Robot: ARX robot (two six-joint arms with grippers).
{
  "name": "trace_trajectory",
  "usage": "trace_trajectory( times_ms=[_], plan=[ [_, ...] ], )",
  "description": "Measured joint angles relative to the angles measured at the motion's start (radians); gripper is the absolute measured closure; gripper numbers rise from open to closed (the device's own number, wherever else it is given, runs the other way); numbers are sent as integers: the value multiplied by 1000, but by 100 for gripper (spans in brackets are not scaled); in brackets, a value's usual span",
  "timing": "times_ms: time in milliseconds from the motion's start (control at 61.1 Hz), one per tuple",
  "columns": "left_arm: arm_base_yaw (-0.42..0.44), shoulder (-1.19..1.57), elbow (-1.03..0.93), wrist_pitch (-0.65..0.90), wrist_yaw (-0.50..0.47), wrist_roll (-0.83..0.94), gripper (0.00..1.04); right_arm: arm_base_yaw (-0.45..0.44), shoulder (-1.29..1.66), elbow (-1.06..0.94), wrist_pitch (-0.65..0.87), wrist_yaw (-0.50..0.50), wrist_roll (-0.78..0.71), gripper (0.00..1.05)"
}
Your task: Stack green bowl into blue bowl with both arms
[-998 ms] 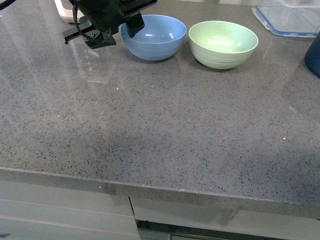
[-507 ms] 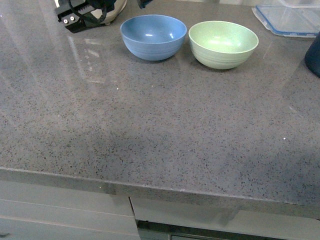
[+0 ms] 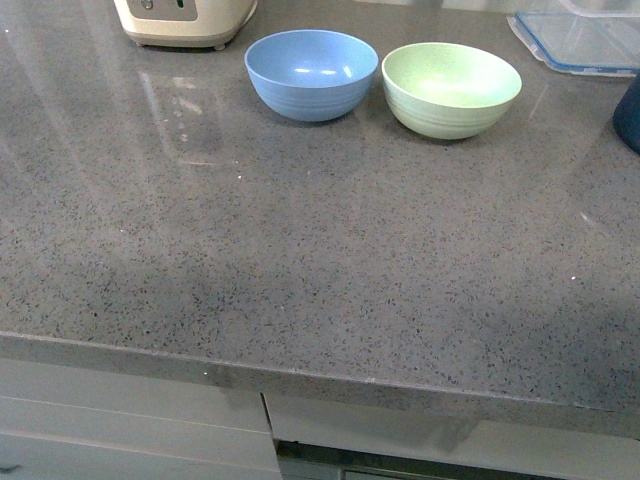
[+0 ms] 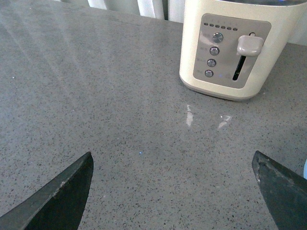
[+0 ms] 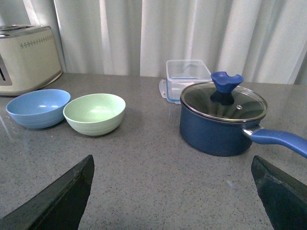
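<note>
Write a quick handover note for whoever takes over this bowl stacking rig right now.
Left hand: open, empty, above bare counter near the toaster.
Right hand: open, empty, facing both bowls from a way off.
Green bowl and blue bowl: upright, empty, side by side on the counter.
Done: nothing stacked yet.
Left: lift the green bowl, set it into the blue bowl.

- Soft, even daylight; the curtains (image 5: 144,33) well beyond the right tool (image 5: 172,191) are the brightest area.
- Pale glare streaks cross the surface (image 4: 96,72) ahead of the left tool (image 4: 172,191), and two small glints lie just before the toaster (image 4: 225,48).
- Both tools' fingertips (image 4: 57,196) show as dark, soft-edged wedges.
- The front view is slightly grainy, with a broad faint shadow on the surface.
- Reflections sit on the pot lid (image 5: 225,103).
</note>
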Motion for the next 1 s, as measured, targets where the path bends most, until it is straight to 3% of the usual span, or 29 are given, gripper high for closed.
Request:
trace_trajectory(
  times_ms=[82, 147, 213, 295, 540, 720, 769, 998],
  plan=[
    [0, 2, -7, 8, 18, 8, 7, 0, 0, 0, 0, 1, 0, 10],
    [29, -17, -139, 335, 295, 84, 23, 0, 0, 0, 0, 2, 0, 10],
    [48, -66, -279, 531, 409, 119, 39, 0, 0, 0, 0, 2, 0, 10],
    [77, -155, -409, 599, 428, 134, 59, 0, 0, 0, 0, 1, 0, 10],
    [113, -316, -620, 633, 472, 142, 102, 0, 0, 0, 0, 2, 0, 10],
    [139, -440, -729, 627, 489, 146, 101, 0, 0, 0, 0, 1, 0, 10],
    [180, -486, -763, 612, 545, 146, 101, 0, 0, 0, 0, 1, 0, 10],
    [201, -668, -861, 525, 549, 146, 101, 0, 0, 0, 0, 2, 0, 10]
  ],
)
